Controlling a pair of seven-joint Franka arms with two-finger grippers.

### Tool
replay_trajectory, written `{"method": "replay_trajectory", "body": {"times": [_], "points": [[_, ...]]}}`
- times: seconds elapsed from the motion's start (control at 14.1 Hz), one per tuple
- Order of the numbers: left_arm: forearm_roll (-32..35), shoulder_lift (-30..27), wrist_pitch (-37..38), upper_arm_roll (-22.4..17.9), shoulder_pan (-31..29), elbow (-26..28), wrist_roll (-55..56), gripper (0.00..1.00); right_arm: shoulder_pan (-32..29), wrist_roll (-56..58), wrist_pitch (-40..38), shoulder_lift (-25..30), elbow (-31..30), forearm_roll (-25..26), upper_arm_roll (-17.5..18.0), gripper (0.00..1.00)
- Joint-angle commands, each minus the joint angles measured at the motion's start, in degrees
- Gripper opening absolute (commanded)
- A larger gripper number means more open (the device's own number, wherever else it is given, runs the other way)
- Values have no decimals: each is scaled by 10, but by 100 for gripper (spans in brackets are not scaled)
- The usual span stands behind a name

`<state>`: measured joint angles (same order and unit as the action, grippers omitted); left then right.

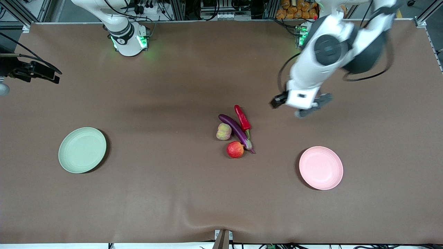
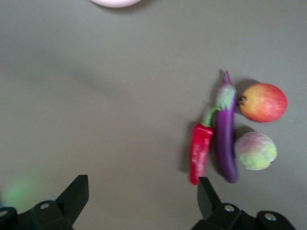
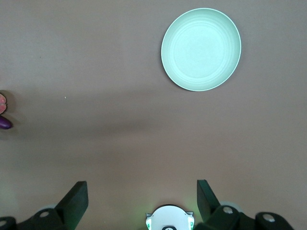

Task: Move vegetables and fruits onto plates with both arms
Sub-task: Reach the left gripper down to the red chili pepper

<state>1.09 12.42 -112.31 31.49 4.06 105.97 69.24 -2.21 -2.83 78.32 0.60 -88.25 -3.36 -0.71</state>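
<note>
Front view, opening step, nothing plated: left hand (image 1: 313,105), fingers apart and empty, hovers upper right of frame over bare worktop (image 1: 173,86); right hand (image 1: 52,74), also apart, waits at the left edge. Count at centre: one eggplant (image 1: 235,129), one red pepper (image 1: 242,117), one red fruit (image 1: 235,149), one ribbed yellow-pink fruit (image 1: 224,131), clustered; two plates, green plate (image 1: 82,149) centre left, pink plate (image 1: 321,167) lower right. Next move likely needs the left hand lowered astride the pepper, which touches the eggplant.
</note>
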Motion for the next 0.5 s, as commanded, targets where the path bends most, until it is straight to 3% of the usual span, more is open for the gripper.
{"method": "replay_trajectory", "body": {"times": [0.0,0.28,0.43], "points": [[79,85,-62,1,60,-2,136,100,-9,-7,2,5,-3,-7,4,100],[189,186,-134,1,102,-8,259,100,-8,-7,-2,5,-3,-7,4,100],[221,221,-174,1,102,-12,266,94,-8,-7,-5,5,-3,-7,4,100]]}}
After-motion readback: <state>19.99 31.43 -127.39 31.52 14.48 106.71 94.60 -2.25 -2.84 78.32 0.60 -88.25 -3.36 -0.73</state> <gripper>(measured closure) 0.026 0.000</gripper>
